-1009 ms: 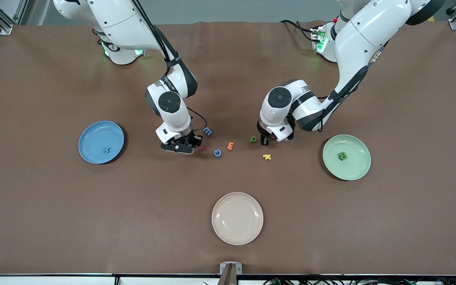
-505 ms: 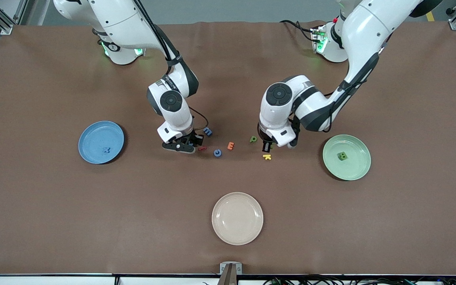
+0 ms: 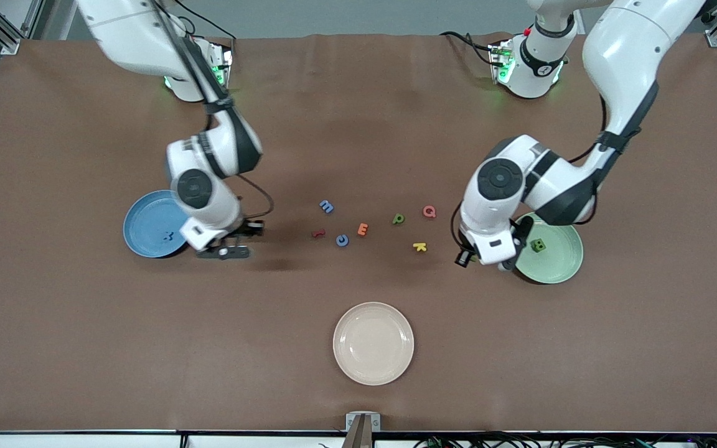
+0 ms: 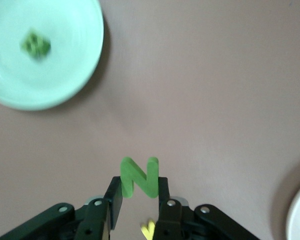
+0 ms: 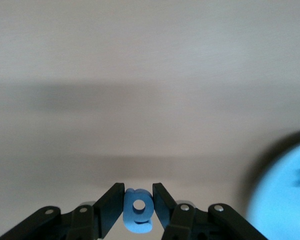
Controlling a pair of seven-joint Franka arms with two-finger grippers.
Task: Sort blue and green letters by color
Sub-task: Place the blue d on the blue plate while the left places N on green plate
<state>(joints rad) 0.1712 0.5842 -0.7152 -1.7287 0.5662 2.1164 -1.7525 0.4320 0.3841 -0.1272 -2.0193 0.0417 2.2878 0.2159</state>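
At the left of the front frame sat the blue plate (image 3: 147,227) with one blue letter (image 3: 168,236) on it. Just beside its rim hung the right gripper (image 3: 226,251), over the table, clamped on a blue letter a (image 5: 138,210). In mid-frame lay the loose letters: a dark red piece (image 3: 318,234), blue m (image 3: 327,206), blue c (image 3: 342,240), an orange E (image 3: 363,229), green P (image 3: 398,218), a yellow k (image 3: 419,247) and a pink letter (image 3: 429,211). Lower centre stood the cream plate (image 3: 373,343). At the right, the left gripper (image 4: 138,200) pinched a green N (image 4: 139,177) above the table beside the green plate (image 3: 556,261), which held a green piece (image 3: 538,245), perhaps more than one letter.
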